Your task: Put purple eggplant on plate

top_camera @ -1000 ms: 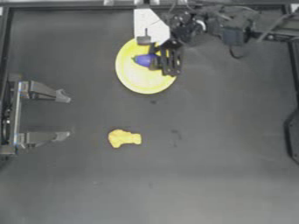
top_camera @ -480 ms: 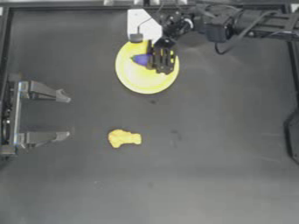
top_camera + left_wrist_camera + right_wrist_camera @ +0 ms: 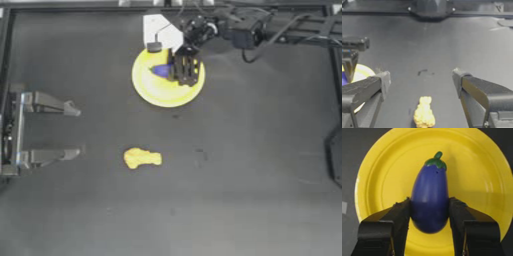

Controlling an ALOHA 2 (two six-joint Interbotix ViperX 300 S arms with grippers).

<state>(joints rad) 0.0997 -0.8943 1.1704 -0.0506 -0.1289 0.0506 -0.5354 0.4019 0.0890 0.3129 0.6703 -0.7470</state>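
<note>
The purple eggplant [image 3: 430, 203] is glossy blue-purple with a green stem end, and my right gripper [image 3: 429, 210] is shut on its sides. It is over the middle of the yellow plate [image 3: 382, 178]. From above, the right gripper [image 3: 183, 67] is over the plate [image 3: 160, 92] near the table's far edge, and the eggplant [image 3: 162, 71] pokes out leftward from the jaws. I cannot tell whether the eggplant touches the plate. My left gripper [image 3: 72, 132] is parked open at the left side, its fingers [image 3: 365, 90] spread wide.
A yellow lumpy toy [image 3: 141, 158] lies on the dark table between the left gripper and the table's middle, also showing in the left wrist view [image 3: 423, 113]. A white part of my right arm shows just beyond the plate. Cables [image 3: 280, 30] run along the far right edge.
The right gripper has shifted slightly left and lower over the plate with the eggplant still held. The left arm has not moved.
</note>
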